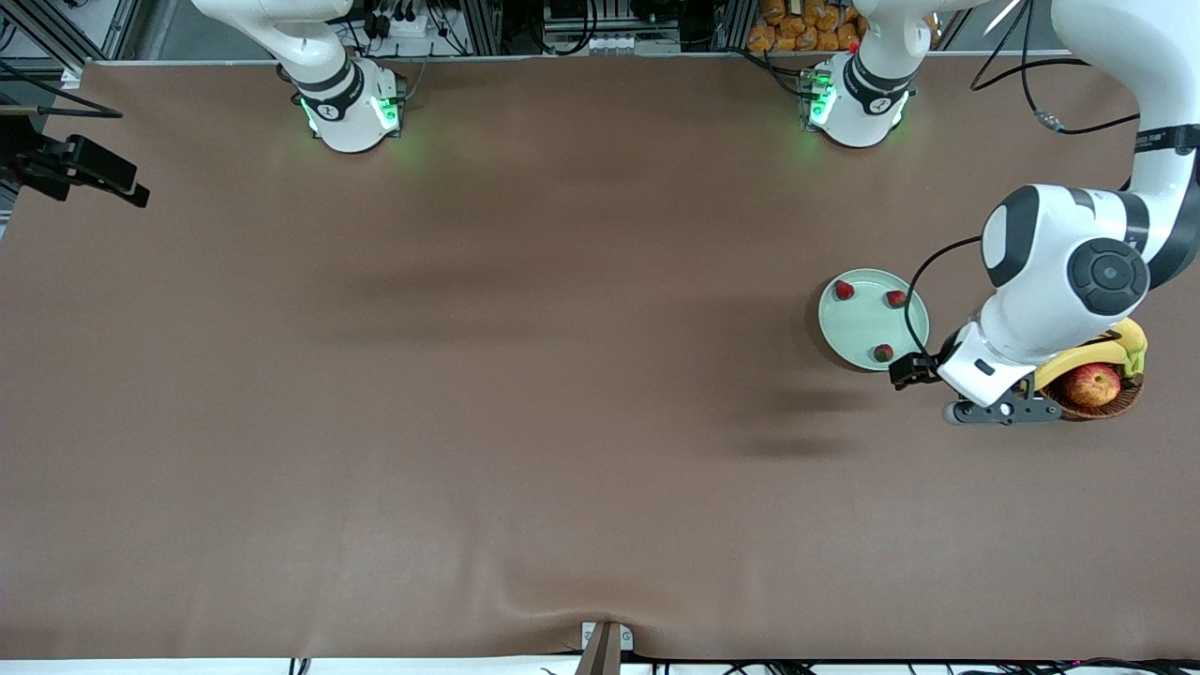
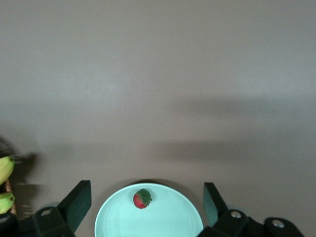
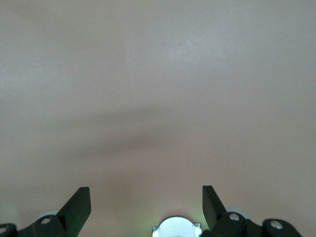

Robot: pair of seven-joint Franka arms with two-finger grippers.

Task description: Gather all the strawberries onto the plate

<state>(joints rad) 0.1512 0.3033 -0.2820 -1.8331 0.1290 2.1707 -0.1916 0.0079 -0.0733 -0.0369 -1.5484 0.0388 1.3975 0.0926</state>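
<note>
The pale mint-green plate (image 1: 864, 325) lies toward the left arm's end of the table. Three strawberries rest in it: one (image 1: 845, 290) and another (image 1: 896, 298) on its half farther from the front camera, the third (image 1: 883, 352) near its closer rim. My left gripper (image 1: 998, 410) hangs over the table's surface between the plate and the fruit basket. In the left wrist view, the left gripper (image 2: 146, 197) is open and holds nothing, with the plate (image 2: 170, 219) and one strawberry (image 2: 142, 198) below. My right gripper (image 3: 146, 195) is open and empty over bare table beside its base; it is at the left edge of the front view.
A brown wicker basket (image 1: 1116, 405) with an apple (image 1: 1092, 383) and bananas (image 1: 1111, 352) stands beside the plate, partly under the left arm; bananas (image 2: 5, 170) show in the left wrist view. The black right gripper (image 1: 80, 169) juts in at the right arm's end.
</note>
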